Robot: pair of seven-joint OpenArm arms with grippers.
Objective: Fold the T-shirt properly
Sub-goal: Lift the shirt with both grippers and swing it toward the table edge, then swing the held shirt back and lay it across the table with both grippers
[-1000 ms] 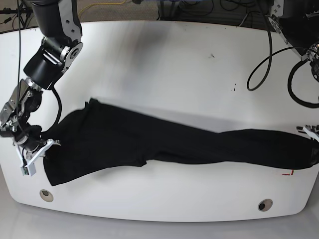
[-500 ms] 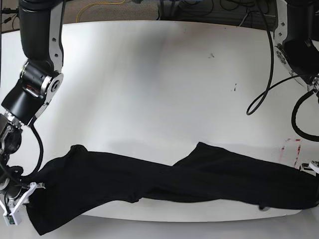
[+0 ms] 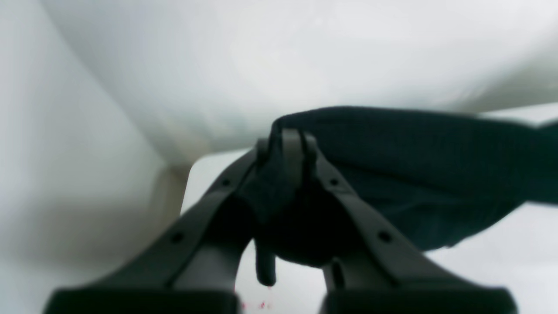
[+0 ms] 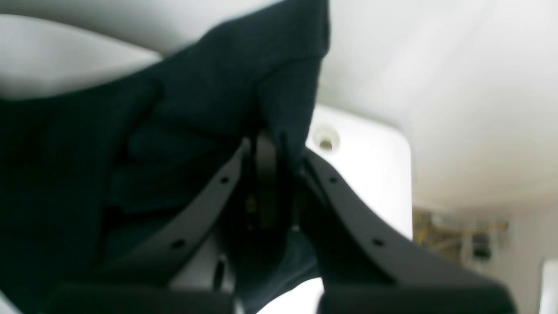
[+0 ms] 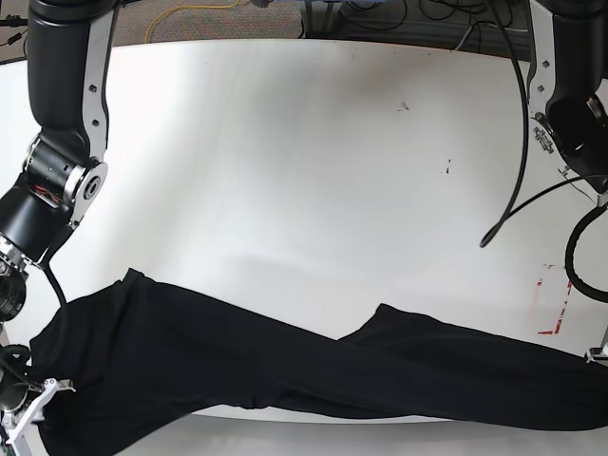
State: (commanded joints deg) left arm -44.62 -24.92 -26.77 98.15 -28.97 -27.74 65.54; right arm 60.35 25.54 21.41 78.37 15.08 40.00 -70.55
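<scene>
The black T-shirt is stretched in a long band across the near side of the table, and its lower part hangs past the front edge. No print shows on it. At the base view's lower left, my right gripper is shut on one end of the cloth. In the right wrist view the fingertips pinch a bunched fold of T-shirt. My left gripper sits at the far right edge. In the left wrist view its fingertips are shut on the T-shirt.
The white table stretches away behind the shirt. Red marks sit near its right side. A black cable loop hangs by the right arm. A round hole shows in the table corner.
Both grippers have drawn the shirt toward the front edge of the table. It has slid nearer and lower in the base view and now overhangs the edge.
</scene>
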